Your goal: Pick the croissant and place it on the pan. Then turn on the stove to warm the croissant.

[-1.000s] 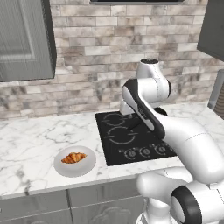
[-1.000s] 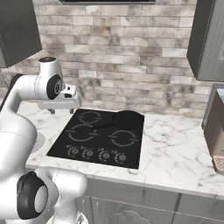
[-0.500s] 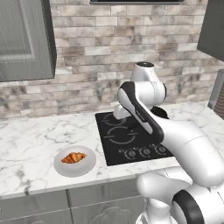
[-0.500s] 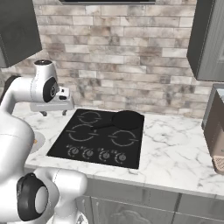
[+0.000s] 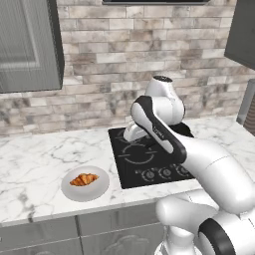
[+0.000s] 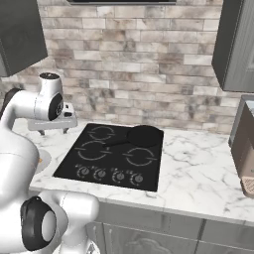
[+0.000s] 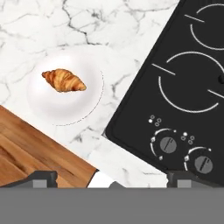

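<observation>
Croissant (image 7: 64, 81), small, golden-orange and ridged, is lying on the pale round plate (image 7: 48, 111), well ahead of our wide-open, empty tool (image 7: 111, 178) and off to one side in the hand view. We are judging nothing done yet: the round black frying pan (image 6: 144, 135) is sitting bare on the black glass stove (image 6: 149, 171), knobs untouched. Our arm is hiding the pan in the left base view.

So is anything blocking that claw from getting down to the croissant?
Nothing visible. The croissant lies alone on its pale plate on the counter, and the open gripper hangs off to one side of it with only bare air between them.
</observation>
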